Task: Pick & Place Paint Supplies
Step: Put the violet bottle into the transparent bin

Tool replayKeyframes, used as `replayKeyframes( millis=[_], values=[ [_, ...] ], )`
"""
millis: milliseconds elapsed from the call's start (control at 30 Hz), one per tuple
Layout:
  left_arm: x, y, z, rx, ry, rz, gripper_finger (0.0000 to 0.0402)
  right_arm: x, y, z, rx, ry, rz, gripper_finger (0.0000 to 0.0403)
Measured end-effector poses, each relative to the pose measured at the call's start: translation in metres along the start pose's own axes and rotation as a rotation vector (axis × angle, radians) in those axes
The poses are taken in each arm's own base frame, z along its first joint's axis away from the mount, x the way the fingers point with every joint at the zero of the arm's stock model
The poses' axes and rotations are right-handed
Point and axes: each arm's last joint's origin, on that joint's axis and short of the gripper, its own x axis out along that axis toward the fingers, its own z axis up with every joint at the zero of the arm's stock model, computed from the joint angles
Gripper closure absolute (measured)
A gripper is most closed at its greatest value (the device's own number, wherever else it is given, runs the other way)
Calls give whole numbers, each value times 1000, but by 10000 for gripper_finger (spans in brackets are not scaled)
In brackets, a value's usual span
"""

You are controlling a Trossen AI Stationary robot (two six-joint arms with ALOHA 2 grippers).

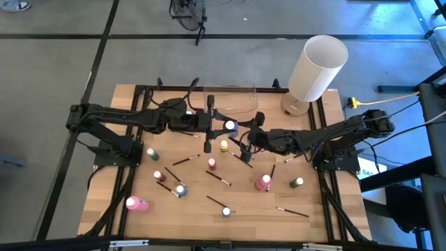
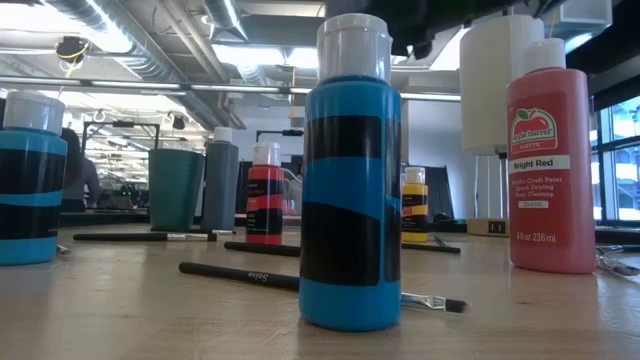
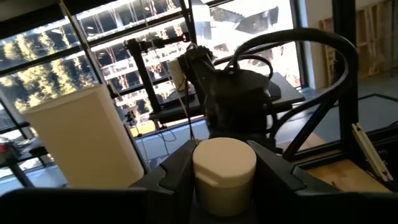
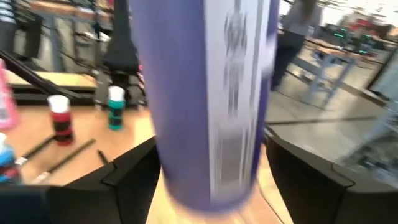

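Note:
A lilac paint bottle (image 1: pixel 231 127) with a white cap hangs upright above the table's middle, between my two arms. My left gripper (image 1: pixel 220 126) reaches in level from the left and is shut on the cap (image 3: pixel 224 169). My right gripper (image 4: pixel 211 177) comes from the right, lower down. It is open, its fingers standing on either side of the bottle's lilac body (image 4: pixel 208 106). Other paint bottles stand on the wooden table, among them a pink one (image 1: pixel 263 183), a green one (image 1: pixel 151 153) and a blue one (image 2: pixel 350 190). Thin dark paintbrushes (image 1: pixel 218 178) lie flat among them. My left gripper pinches the bottle's white cap (image 3: pixel 224 162) between its two fingers, one on each side. The fingers come in level from the table's left. The bottle hangs upright below the cap, clear of the table.
A clear plastic container (image 1: pixel 240 104) sits at the far edge just behind the grippers. A tall white cylinder (image 1: pixel 317 67) stands at the far right corner. A large red bottle (image 2: pixel 550 160) stands near the front. Bottles and brushes lie scattered over the near half.

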Motion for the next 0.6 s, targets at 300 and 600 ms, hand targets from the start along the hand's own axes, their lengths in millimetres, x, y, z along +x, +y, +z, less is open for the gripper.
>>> replayKeyframes(
  millis=[300,600],
  values=[
    [-38,20,25,-6,-16,56,285,-22,13,-7,-178,109,-132,103],
    [-61,90,7,-91,65,295,285,-33,21,-18,-244,189,-185,102]
  ],
)
